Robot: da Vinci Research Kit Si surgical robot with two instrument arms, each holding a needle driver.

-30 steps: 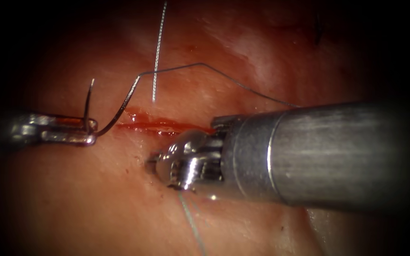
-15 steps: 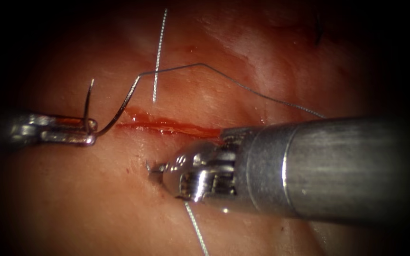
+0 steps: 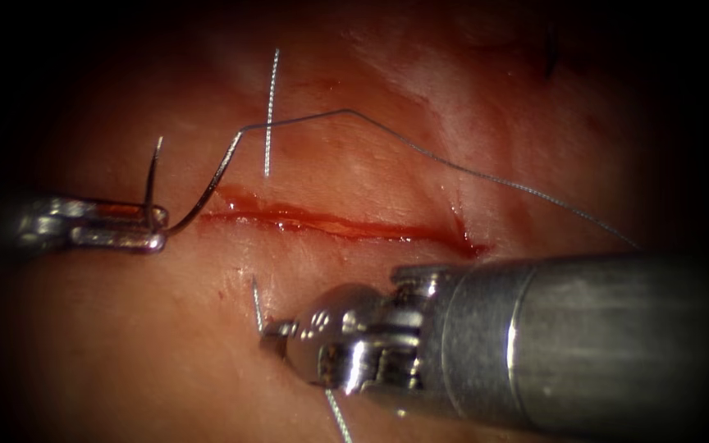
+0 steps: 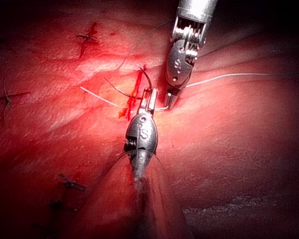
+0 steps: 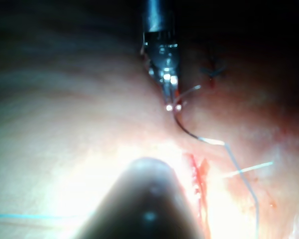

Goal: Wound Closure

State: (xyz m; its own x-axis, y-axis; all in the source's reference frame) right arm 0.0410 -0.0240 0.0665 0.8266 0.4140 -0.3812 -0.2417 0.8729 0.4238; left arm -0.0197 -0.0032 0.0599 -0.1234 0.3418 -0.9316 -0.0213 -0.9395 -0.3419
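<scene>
My left tool (image 3: 156,230) reaches in from the left, jaws shut on the curved needle (image 3: 207,190) near the middle of its curve, just off the cut's left end. The needle is out of the tissue (image 3: 157,361), tip pointing up. Dark thread (image 3: 420,149) trails from its rear end to the right, above the cut (image 3: 346,228). My right tool (image 3: 271,330) lies below the cut, jaws shut on a pale thread (image 3: 254,299) that runs down past its wrist. A pale tail (image 3: 269,115) stands above the cut. In the left wrist view both tools (image 4: 150,99) (image 4: 170,102) meet beside the cut (image 4: 137,84).
Red fluid (image 3: 289,217) lines the cut. Earlier stitches (image 4: 87,39) and dark thread ends (image 4: 70,183) mark the tissue away from the cut. The right tool's thick shaft (image 3: 601,344) covers the tissue at the lower right.
My right tool has drawn back down and to the right, uncovering the cut's right end. The pale tail above the cut has grown shorter. The left tool and needle have not moved.
</scene>
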